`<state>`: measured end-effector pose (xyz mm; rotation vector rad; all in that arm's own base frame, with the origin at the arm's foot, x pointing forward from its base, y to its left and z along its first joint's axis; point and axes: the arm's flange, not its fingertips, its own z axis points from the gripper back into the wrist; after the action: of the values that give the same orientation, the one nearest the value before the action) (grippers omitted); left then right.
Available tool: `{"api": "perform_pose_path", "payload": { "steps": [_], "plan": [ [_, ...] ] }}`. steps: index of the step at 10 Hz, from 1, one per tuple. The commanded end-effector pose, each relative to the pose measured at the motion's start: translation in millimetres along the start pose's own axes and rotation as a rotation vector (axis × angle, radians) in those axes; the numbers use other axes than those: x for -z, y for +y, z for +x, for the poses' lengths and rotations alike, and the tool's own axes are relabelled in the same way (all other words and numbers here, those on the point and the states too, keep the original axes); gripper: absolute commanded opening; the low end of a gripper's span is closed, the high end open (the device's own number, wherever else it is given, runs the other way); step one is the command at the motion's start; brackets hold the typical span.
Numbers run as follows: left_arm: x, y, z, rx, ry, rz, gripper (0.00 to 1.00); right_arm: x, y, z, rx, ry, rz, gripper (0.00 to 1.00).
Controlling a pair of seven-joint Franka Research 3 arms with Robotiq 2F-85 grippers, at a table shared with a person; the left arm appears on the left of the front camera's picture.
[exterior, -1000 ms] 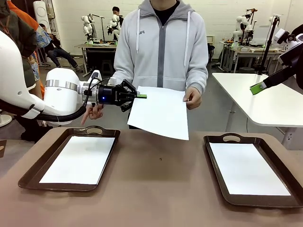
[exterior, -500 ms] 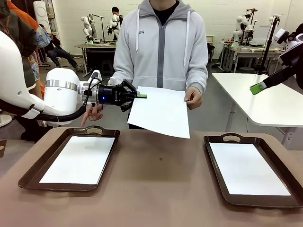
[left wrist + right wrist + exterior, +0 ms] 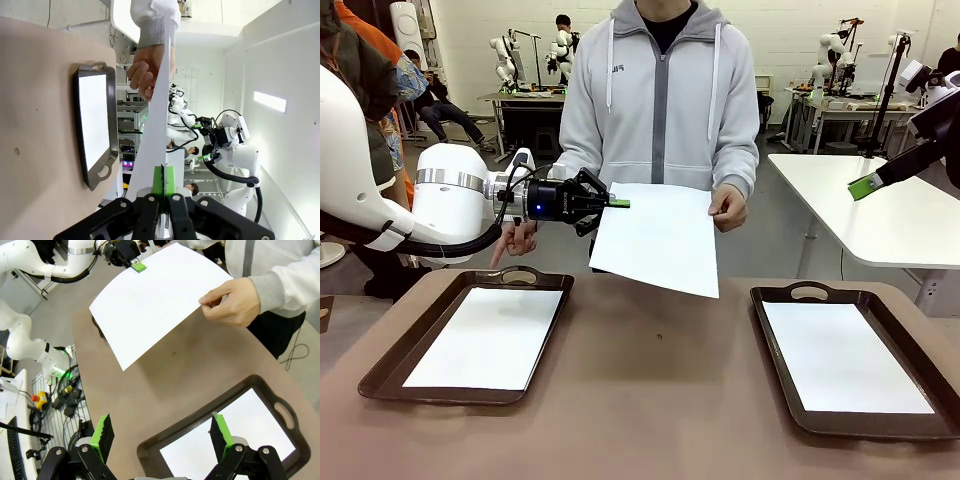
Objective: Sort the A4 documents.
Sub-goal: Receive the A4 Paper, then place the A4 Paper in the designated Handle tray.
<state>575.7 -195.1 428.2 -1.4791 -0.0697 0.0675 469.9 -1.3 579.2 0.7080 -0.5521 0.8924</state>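
Handover under way: mid-frame, the left gripper [image 3: 617, 203] is clamped on the sheet's [image 3: 660, 238] corner while the person's hand [image 3: 728, 208] pinches the opposite edge. Right gripper [image 3: 162, 435] gapes empty. Next, the hand releases, then the sheet goes to a tray [image 3: 535, 275].

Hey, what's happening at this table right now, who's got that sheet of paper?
A handover is under way. The left gripper is shut on one edge of a blank A4 sheet held in the air above the table, while the person's hand pinches the opposite edge. The right gripper hangs open above the right tray. Each of the two brown trays already holds a white sheet: one in the left tray, one in the right.
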Motion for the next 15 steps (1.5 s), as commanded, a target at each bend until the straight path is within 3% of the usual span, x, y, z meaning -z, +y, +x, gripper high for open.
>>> {"api": "perform_pose_path", "payload": {
  "steps": [1,15],
  "plan": [
    [0.4,0.0,0.0,0.000,0.002,-0.001,0.00,1.0,0.3,-0.7,-0.004,0.009,0.000,1.00],
    [0.0,0.0,0.0,0.000,0.000,0.000,0.01,1.0,0.3,-0.7,-0.004,0.009,0.000,1.00]
  ]
}}
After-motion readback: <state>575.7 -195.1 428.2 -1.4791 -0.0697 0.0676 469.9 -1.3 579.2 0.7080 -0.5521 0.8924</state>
